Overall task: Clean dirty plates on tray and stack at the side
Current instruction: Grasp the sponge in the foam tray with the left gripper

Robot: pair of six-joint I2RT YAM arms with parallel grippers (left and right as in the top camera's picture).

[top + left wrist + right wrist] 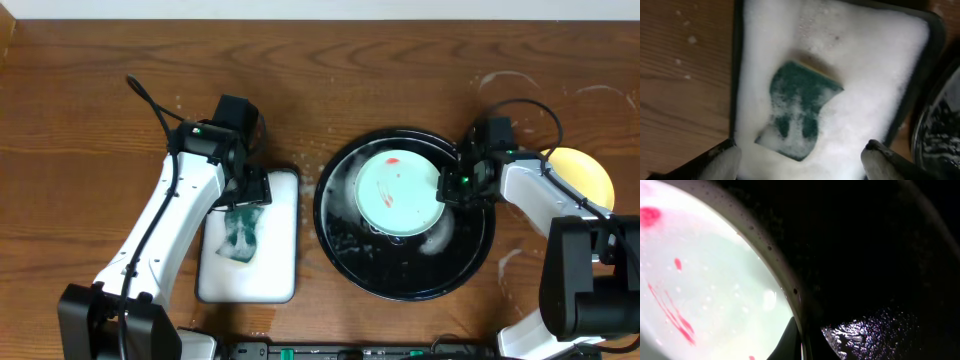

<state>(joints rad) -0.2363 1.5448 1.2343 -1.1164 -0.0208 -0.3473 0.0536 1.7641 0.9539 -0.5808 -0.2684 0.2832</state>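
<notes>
A pale mint green plate (398,192) with red sauce smears lies in the black tray (400,275). My right gripper (446,187) is shut on this plate's right rim; in the right wrist view one dark finger (790,342) lies on the plate (700,280) and the rim runs between the jaws. A yellow plate (582,172) rests on the table at the far right, partly under the right arm. My left gripper (800,160) hangs open above a green sponge (800,112), not touching it.
The sponge (240,232) lies in a black rectangular tray (280,270) full of white foam, left of the round black tray. Foam and water patches cover the round black tray's floor (875,330). White foam rings mark the wood at the right (510,85).
</notes>
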